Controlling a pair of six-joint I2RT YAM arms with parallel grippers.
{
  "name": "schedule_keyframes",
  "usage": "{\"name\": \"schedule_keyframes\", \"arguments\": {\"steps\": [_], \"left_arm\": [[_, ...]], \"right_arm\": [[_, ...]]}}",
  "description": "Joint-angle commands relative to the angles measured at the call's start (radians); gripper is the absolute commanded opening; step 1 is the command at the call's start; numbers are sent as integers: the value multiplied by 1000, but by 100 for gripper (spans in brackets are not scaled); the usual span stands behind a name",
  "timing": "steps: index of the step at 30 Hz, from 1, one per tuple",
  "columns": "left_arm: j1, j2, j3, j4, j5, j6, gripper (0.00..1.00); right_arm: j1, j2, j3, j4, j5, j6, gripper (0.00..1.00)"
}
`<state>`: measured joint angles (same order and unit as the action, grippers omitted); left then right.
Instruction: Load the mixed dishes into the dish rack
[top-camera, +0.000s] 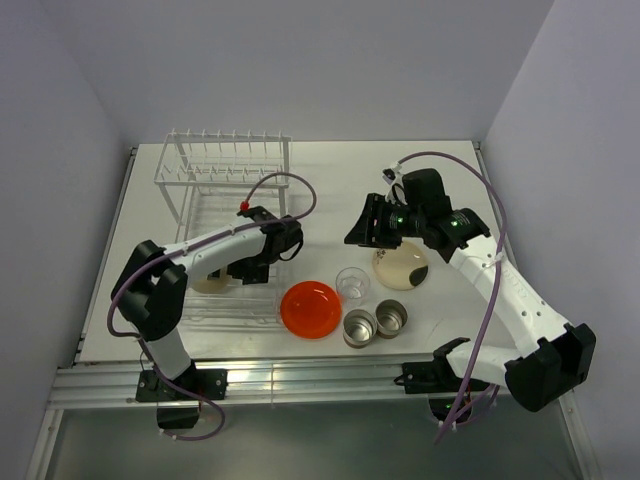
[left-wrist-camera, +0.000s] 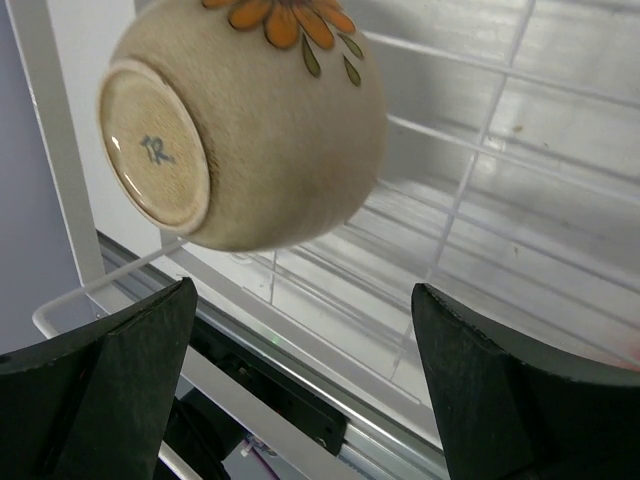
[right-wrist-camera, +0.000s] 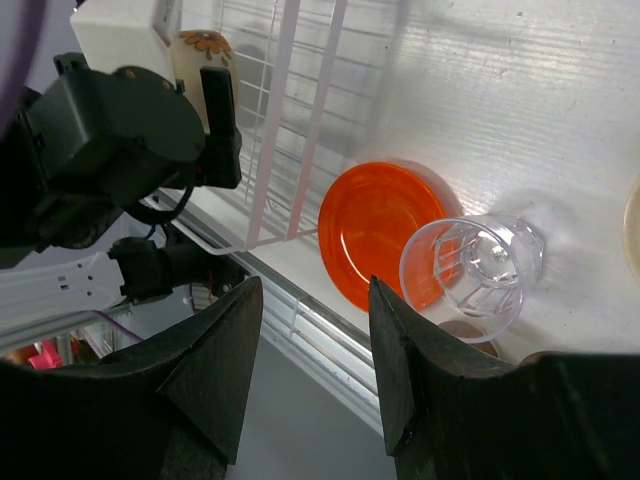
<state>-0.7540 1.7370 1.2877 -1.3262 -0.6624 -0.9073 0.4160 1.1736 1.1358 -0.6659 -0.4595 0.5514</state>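
Nearest the arm bases, at the lower centre of the top view, two steel cups (top-camera: 359, 327) (top-camera: 391, 318) stand side by side on the table, with the orange-red plate (top-camera: 310, 308) just to their left and the clear glass (top-camera: 352, 283) just behind. All are outside the rack, so most of the load is not yet done.

Right of centre, the right gripper (right-wrist-camera: 315, 285) hovers with its fingers parted and nothing between them. It is above the cream plate (top-camera: 401, 267) and aimed towards the glass, likely its next pick.

On the left, the left gripper (left-wrist-camera: 302, 290) is spread wide and empty over the dish rack (top-camera: 228, 163). The white-beige bowl (left-wrist-camera: 250, 120) lies tipped on its side in the basket, foot ring showing, clear of both fingers, apparently released to rest there.

The upright prongs at the rack's far end hold nothing.
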Motion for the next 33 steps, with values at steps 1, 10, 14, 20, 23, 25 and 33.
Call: {"name": "schedule_keyframes", "arguments": {"steps": [1, 10, 14, 20, 23, 25, 33], "left_arm": [[-34, -50, -14, -22, 30, -41, 94], [-79, -106, -8, -48, 41, -99, 90], [-91, -132, -8, -48, 58, -107, 88], [-116, -192, 21, -48, 102, -110, 87], [-128, -223, 54, -47, 135, -113, 86], [-136, -252, 88, -47, 155, -114, 85], [-159, -346, 222, -1, 231, -96, 85]], "right_arm": [[-6, -37, -13, 25, 9, -19, 54], [-8, -38, -24, 25, 5, -22, 54], [-8, -37, -28, 25, 7, -24, 54], [-6, -20, -27, 0, 16, -39, 53], [3, -12, -22, -21, 39, -51, 53], [18, -8, -16, -40, 76, -57, 52], [53, 6, 7, -135, 208, -53, 50]]}}
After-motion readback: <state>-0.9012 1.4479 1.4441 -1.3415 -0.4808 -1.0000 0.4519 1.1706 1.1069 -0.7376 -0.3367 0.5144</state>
